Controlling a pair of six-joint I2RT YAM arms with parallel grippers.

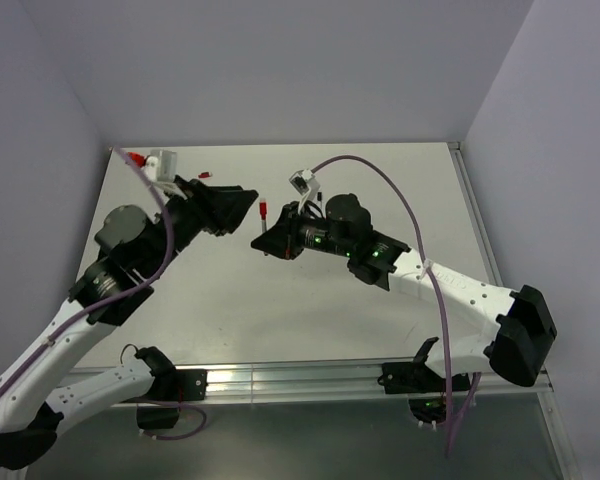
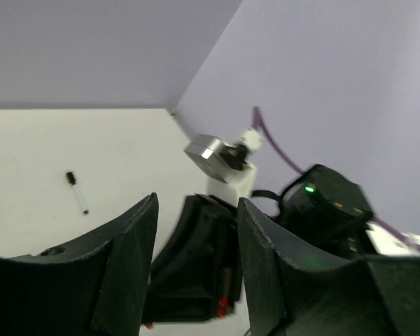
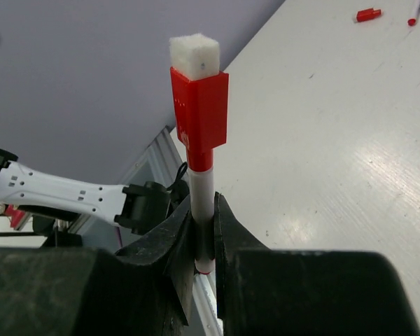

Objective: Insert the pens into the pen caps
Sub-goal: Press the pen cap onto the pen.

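Right gripper (image 3: 203, 222) clamps the pen (image 3: 201, 192), red cap (image 3: 199, 105) looks seated; left gripper (image 2: 196, 210), jaws wide, should retreat straight, not nudging it

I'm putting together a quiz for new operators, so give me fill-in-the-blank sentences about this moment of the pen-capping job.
1. The right gripper is shut on a white-barrelled pen whose cap is coloured ____.
2. The left gripper holds its jaws ____, with nothing between them.
3. In the left wrist view, the loose pen lying on the table has a ____ end.
Missing words: red; open; black.
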